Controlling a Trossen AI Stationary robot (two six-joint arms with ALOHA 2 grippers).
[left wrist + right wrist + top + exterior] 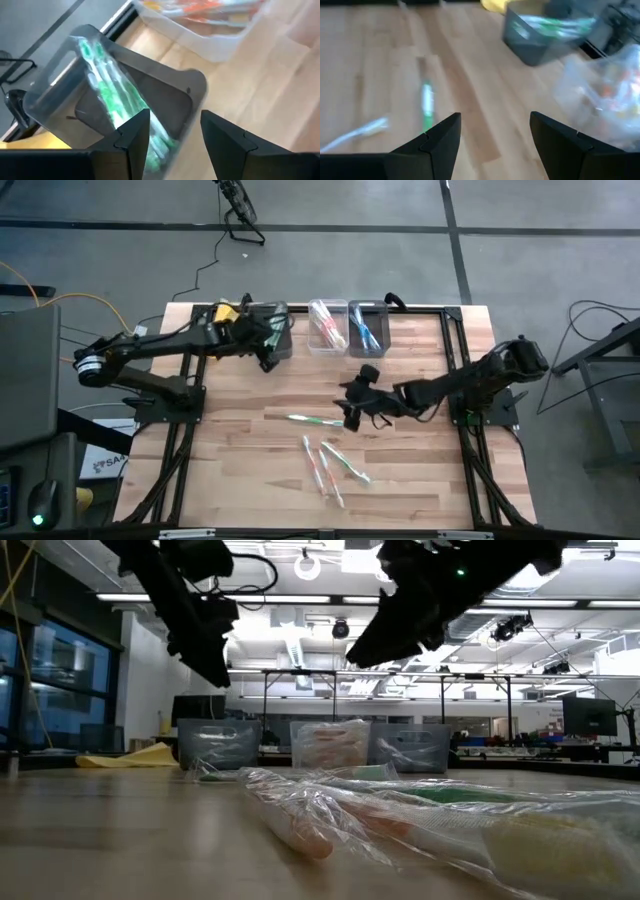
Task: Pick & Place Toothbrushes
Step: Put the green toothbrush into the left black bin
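Sorting step: left gripper (170, 135) over green-brush bin (195, 92), jaws apart, empty; right gripper (495, 140), jaws apart, next onto green toothbrush (427, 102) on desk (240, 460).

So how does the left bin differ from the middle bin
The left bin is dark grey and holds green toothbrushes; the middle bin is clear and holds pink-orange ones. The left gripper, jaws open, hovers by the left bin; nothing hovers over the middle bin. Both sit in one row at the table's far edge.
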